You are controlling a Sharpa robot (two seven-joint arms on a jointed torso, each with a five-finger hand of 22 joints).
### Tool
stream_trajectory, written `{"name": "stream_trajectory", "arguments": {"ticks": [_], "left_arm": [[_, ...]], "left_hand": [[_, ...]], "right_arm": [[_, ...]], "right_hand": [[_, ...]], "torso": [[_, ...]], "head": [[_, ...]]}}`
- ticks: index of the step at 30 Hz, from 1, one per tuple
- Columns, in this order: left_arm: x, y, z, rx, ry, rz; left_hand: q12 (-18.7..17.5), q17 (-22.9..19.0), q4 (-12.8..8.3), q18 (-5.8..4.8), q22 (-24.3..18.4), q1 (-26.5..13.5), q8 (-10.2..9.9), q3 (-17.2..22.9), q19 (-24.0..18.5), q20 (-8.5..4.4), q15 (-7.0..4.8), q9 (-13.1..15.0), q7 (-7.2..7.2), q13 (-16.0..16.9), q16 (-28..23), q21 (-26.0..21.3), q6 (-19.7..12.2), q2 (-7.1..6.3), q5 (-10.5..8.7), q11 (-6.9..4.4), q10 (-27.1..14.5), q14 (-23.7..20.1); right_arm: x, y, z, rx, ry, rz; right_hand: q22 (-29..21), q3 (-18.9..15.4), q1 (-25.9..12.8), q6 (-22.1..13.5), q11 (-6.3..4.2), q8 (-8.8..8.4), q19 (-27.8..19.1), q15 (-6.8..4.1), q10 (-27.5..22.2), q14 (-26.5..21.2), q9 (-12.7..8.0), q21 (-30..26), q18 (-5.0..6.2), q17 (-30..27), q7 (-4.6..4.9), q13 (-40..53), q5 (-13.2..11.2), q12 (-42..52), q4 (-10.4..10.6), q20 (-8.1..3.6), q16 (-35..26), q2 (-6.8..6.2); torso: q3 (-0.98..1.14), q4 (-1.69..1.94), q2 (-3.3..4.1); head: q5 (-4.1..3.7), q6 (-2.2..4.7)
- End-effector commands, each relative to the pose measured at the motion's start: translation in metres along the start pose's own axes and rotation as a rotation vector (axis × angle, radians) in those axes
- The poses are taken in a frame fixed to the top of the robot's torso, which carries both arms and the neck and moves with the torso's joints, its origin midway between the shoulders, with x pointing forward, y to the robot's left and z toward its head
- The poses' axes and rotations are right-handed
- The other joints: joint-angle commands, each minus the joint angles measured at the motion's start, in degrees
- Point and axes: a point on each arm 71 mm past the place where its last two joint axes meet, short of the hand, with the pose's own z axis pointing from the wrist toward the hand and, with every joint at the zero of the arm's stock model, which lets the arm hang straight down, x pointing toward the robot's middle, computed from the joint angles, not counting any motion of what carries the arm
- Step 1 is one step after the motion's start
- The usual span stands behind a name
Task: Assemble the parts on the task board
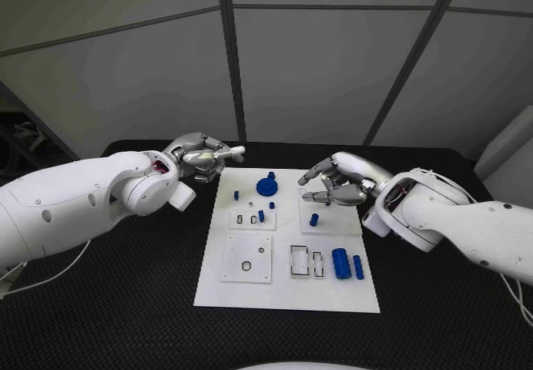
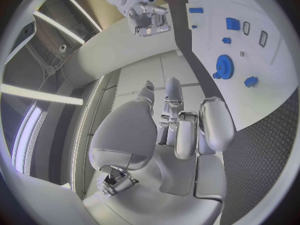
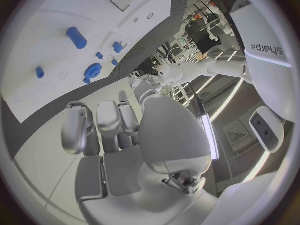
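Head view: the white rectangular task board (image 1: 286,297) lies in the middle of the black table (image 1: 122,308). Small blue plastic parts are spread over it: a round blue gear (image 1: 266,186) near the board's far edge, a short blue peg (image 1: 314,220) on the raised white square toward the right edge, and two blue cylinders (image 1: 349,264) lying side by side near the right edge, closer to the near corner. Rectangular and round outlines near the near-left corner look unfilled.

Left hand (image 1: 203,158) hovers above the table just off the board's far-left corner, fingers loosely curled, nothing held. In the left wrist view the palm and fingers (image 2: 178,130) are bare. Right hand (image 1: 339,185) hangs over the far-right part of the board, fingers curved downward and apart, nothing between them. The right wrist view shows the same released hand (image 3: 119,135), with the gear (image 3: 93,71) beyond it.

Judgement: pre-grasp stage, some parts already placed, assembly under way. The right hand is nearest the peg on the raised square. Next move likely calls for lowering and closing thumb and finger on one small part, with fine alignment, since the pieces are small and may slip.
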Motion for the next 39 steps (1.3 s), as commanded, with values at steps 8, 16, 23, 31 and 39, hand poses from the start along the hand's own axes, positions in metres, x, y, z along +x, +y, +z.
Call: {"name": "stream_trajectory", "arguments": {"ticks": [8,16,23,31,39], "left_arm": [[0.009,-0.007,0.012,-0.426,0.23,0.466],[0.032,-0.012,0.03,-0.555,0.285,0.641],[0.053,-0.013,0.042,-0.584,0.289,0.718],[0.067,-0.008,0.048,-0.604,0.302,0.755],[0.077,-0.006,0.053,-0.608,0.319,0.778]], "left_hand": [[12.47,13.59,4.25,-7.95,2.18,-3.82,5.45,-3.52,0.24,-0.04,0.04,6.43,0.32,12.29,0.84,1.92,-4.55,2.53,-0.12,0.07,-6.3,5.45],[13.14,13.49,6.04,-7.46,-0.44,-5.43,7.42,-6.17,-0.99,0.28,0.11,8.87,0.36,12.95,0.73,0.28,-6.3,2.4,-0.17,0.32,-7.52,5.41],[15.79,13.51,7.76,-7.85,2.12,-6.03,11.06,-9.09,-0.29,0.0,-0.41,12.45,-0.46,15.8,0.71,1.8,-6.01,2.27,-0.16,-0.35,-6.25,5.41],[16.13,13.5,8.76,-7.89,2.5,-5.47,13.35,-10.71,-0.37,-0.26,-0.61,15.55,-0.69,16.22,0.66,2.04,-7.65,2.95,-0.16,-0.56,-6.38,5.4],[16.11,13.5,8.98,-7.9,2.62,-5.15,13.97,-11.23,-0.4,-0.25,-0.61,16.52,-0.69,16.23,0.65,2.1,-8.24,3.15,-0.16,-0.56,-6.49,5.4]], "right_arm": [[-0.058,-0.035,-0.01,0.107,-0.169,0.235],[-0.075,-0.05,-0.009,0.151,-0.259,0.227],[-0.079,-0.054,-0.005,0.159,-0.305,0.253],[-0.079,-0.053,0.0,0.146,-0.326,0.262],[-0.077,-0.051,0.004,0.139,-0.337,0.265]], "right_hand": [[-4.23,-0.12,-0.21,0.18,0.06,0.62,-3.6,-0.35,-3.09,-0.32,0.11,-2.83,1.44,-1.17,0.06,-2.78,1.37,-2.88,0.05,-0.07,-0.68,0.1],[-32.17,1.18,0.85,-1.18,0.71,1.6,-26.9,0.4,-22.01,-6.49,0.26,-24.22,7.02,-11.67,0.38,-25.92,3.21,-26.72,-0.02,0.63,-8.88,-0.37],[-40.41,5.43,1.14,0.8,1.3,2.82,-34.5,2.56,-19.88,-22.99,0.51,-38.06,6.95,-25.39,0.61,-41.75,3.5,-42.11,0.8,2.68,-28.97,-1.84],[-47.78,8.97,0.48,2.21,2.57,0.43,-33.35,4.38,-14.03,-21.57,-0.37,-49.45,7.22,-32.3,1.05,-57.72,3.26,-56.04,1.51,4.89,-47.06,-3.73],[-51.24,9.32,0.1,1.85,3.56,-1.35,-33.22,5.69,-13.68,-21.91,-0.84,-54.91,7.16,-34.76,1.99,-62.92,3.31,-60.07,1.49,6.12,-54.11,-4.09]], "torso": [[0.27,0.18,-1.57],[0.51,0.09,-2.15],[0.46,0.14,-2.02],[0.47,0.24,-1.97],[0.51,0.09,-1.86]], "head": [[0.19,-0.85],[0.51,-1.28],[0.56,-1.62],[0.54,-1.91],[0.77,-2.17]]}}
